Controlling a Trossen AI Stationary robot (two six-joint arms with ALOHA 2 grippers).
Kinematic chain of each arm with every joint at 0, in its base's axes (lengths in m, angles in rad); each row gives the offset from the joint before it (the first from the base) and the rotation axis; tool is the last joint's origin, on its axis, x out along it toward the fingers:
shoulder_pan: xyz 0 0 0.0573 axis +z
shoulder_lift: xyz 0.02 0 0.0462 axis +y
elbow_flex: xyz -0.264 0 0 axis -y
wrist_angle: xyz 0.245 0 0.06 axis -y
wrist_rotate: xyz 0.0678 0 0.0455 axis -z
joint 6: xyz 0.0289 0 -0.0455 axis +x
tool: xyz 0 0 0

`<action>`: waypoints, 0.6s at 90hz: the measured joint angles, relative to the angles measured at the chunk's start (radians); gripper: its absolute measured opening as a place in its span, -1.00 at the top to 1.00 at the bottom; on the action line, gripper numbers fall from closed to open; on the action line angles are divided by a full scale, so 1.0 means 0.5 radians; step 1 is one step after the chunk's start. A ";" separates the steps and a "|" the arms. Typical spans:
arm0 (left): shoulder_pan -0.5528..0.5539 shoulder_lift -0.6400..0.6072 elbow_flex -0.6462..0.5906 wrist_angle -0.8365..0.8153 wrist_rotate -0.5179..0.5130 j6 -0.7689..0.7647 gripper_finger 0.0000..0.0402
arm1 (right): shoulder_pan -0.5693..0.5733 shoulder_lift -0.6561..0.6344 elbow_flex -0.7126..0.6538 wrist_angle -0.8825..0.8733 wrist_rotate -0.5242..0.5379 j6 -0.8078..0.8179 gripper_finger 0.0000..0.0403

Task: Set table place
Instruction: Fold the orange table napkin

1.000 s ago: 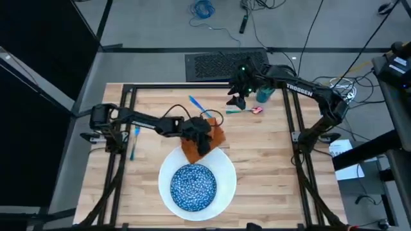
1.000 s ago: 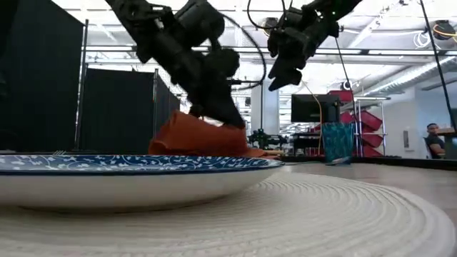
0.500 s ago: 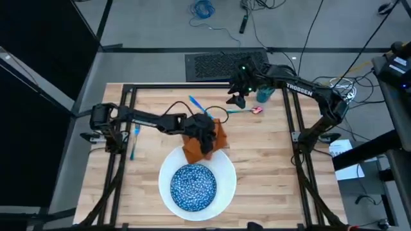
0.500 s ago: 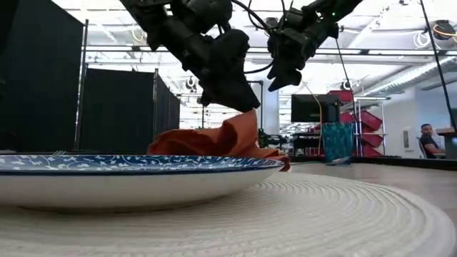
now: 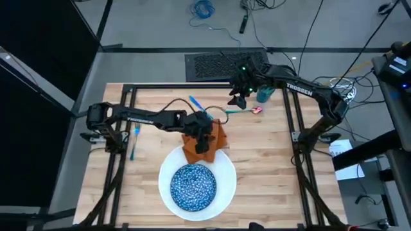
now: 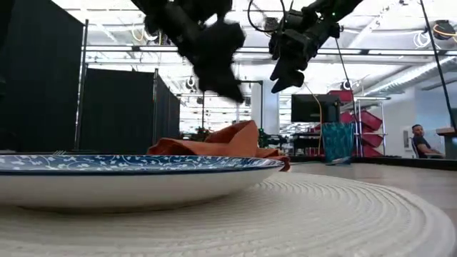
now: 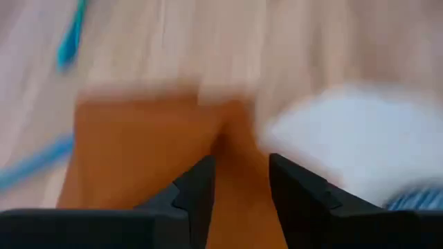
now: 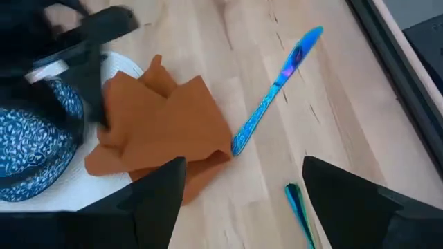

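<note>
The left gripper hovers above the crumpled orange cloth napkin, its fingers parted with nothing between them. The napkin lies on the light wooden butcher-block table, one corner draped over the far rim of the large white round placemat — which holds the blue speckled plate. The right gripper, fingers spread wide, hangs over the far edge near a small teal cup and light-blue cutlery.

Orange napkin; blue speckled plate; white placemat.
</note>
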 joint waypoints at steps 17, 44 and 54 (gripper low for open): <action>-0.050 -0.133 -0.112 -0.205 -0.244 0.003 0.40 | 0.036 0.003 0.000 0.048 0.093 0.182 -0.37; -0.061 -0.850 -0.530 0.196 -0.649 -0.091 0.40 | 0.442 0.096 -0.060 0.554 0.607 0.571 -0.37; -0.062 -1.089 -0.666 0.337 -0.711 -0.104 0.40 | 0.523 0.223 -0.060 0.675 0.640 0.793 -0.37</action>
